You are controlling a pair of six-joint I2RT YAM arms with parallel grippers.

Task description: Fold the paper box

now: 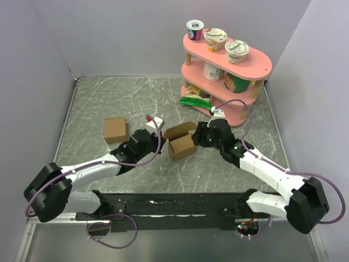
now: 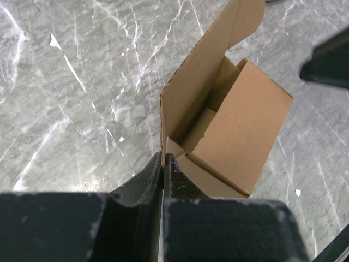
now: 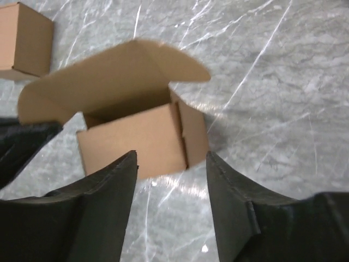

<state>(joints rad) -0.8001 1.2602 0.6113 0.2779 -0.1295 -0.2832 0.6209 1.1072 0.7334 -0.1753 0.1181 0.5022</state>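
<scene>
Paper box (image 1: 181, 143) sits upright on the table (image 2: 65, 109) between the two tools, top open and lid flap (image 3: 109, 71) standing up off the far wall.

Left gripper (image 2: 163, 161): jaws shut, tips right at the box's near corner, box body ahead and to their right. Can't tell if a wall edge is nipped between them.

Right gripper (image 3: 170, 158): jaws wide, nothing held. Box is just ahead of the tips, roughly centred on the gap, not touching.

Handling, my read: thin cardboard, very light. Panels are stiff, creases are weak. It likely skates on that smooth top if pushed on one side only, and the open top dents if squeezed across.

Best hold is a pinch on a wall's top edge or the lid's free rim. Brace the opposite wall and fold along the crease.

Smaller cardboard cube (image 3: 22, 41) sits well beyond the right tips, off to the left. Not ours.
</scene>
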